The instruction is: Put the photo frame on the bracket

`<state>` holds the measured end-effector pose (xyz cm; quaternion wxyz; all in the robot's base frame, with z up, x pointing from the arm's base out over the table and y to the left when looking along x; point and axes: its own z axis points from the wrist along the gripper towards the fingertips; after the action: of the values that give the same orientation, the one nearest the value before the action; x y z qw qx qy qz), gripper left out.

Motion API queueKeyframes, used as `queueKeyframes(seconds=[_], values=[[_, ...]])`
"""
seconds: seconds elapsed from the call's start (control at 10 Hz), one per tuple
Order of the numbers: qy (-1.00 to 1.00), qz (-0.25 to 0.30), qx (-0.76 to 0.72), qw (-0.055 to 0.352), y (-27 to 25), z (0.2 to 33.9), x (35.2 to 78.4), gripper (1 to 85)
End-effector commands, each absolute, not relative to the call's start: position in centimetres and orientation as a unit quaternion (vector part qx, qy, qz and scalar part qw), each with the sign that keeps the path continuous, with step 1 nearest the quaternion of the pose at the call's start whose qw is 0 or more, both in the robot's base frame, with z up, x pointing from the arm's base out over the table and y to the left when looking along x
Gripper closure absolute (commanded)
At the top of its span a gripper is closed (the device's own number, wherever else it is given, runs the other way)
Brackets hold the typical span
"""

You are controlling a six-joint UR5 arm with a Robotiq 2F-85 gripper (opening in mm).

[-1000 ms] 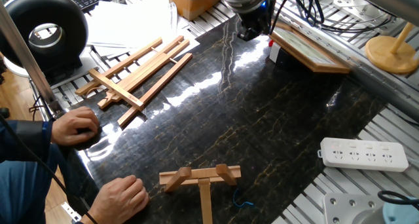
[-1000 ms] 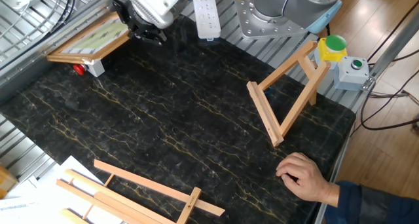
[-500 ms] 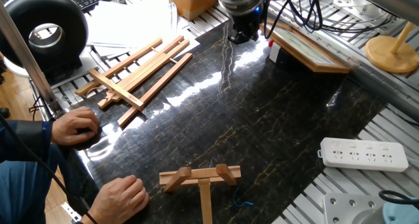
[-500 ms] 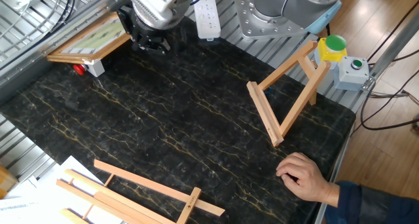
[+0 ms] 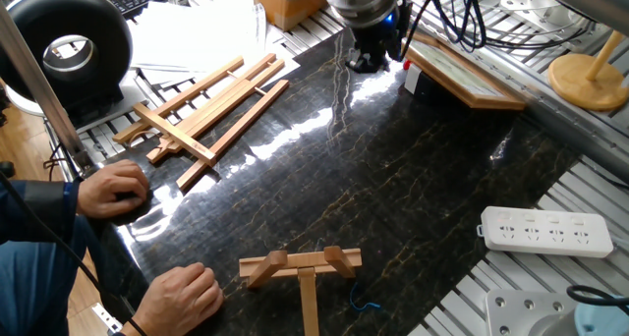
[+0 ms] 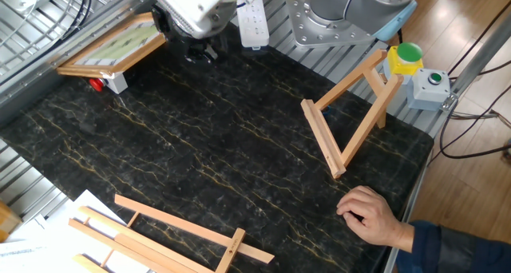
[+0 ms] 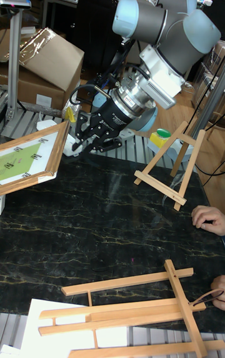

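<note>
The photo frame point(image 5: 462, 73) point(image 6: 112, 48) point(image 7: 25, 161) lies picture side up at the edge of the black marble mat, one corner propped on a small white block point(image 6: 112, 81). The bracket point(image 5: 300, 267) point(image 6: 351, 113) point(image 7: 169, 167), a small A-shaped light-wood stand, sits upright at the mat's opposite end. My gripper point(image 5: 371, 56) point(image 6: 196, 51) point(image 7: 94, 139) hangs well above the mat just beside the frame's near end. It is open, its dark fingers spread with nothing between them.
A larger slatted easel point(image 5: 201, 110) point(image 6: 168, 233) point(image 7: 125, 311) lies flat on the mat. A person's hands point(image 5: 113, 191) point(image 5: 182, 295) point(image 6: 371, 213) rest near the bracket. A white power strip point(image 5: 545, 230), a button box point(image 6: 419, 73) and a ring lamp point(image 5: 69, 46) border the mat.
The gripper has shifted a little sideways along the mat's edge, away from the photo frame. Frame, bracket and hands have not moved.
</note>
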<state>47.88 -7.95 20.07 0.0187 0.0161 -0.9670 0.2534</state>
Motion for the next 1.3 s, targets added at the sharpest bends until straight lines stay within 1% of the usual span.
queueKeyframes(seconds=[0.0, 0.2, 0.3, 0.5, 0.9, 1.2], values=[[-0.962, 0.271, -0.009, 0.028, -8.4, 19.7, 47.2, 38.3], [-0.955, 0.294, -0.022, 0.029, -9.1, 20.3, 46.8, 39.0], [-0.948, 0.315, -0.020, 0.030, -10.0, 20.9, 46.6, 39.3], [-0.944, 0.330, -0.015, 0.024, -10.4, 21.4, 46.8, 39.3], [-0.941, 0.338, -0.001, 0.015, -11.4, 21.0, 48.2, 39.3], [-0.942, 0.336, 0.006, 0.009, -12.1, 20.2, 49.0, 41.3]])
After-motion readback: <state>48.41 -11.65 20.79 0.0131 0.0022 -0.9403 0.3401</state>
